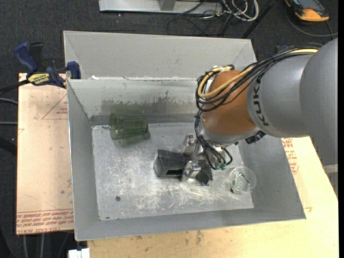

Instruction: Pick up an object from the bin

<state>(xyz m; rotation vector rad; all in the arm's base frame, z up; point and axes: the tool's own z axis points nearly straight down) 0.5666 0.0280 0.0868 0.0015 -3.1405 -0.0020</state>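
My arm (306, 90) comes in from the right, a thick grey barrel slanting down and to the left. At my wrist sits a rounded orange cover (228, 112), with yellow and black cables (207, 87) looped over its upper left side. Below the cover my hand (194, 168) points downward, set low, with thin wires trailing beside it.

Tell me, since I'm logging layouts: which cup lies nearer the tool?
The clear cup, close beside the tool; the green cup lies farther off by the back wall.
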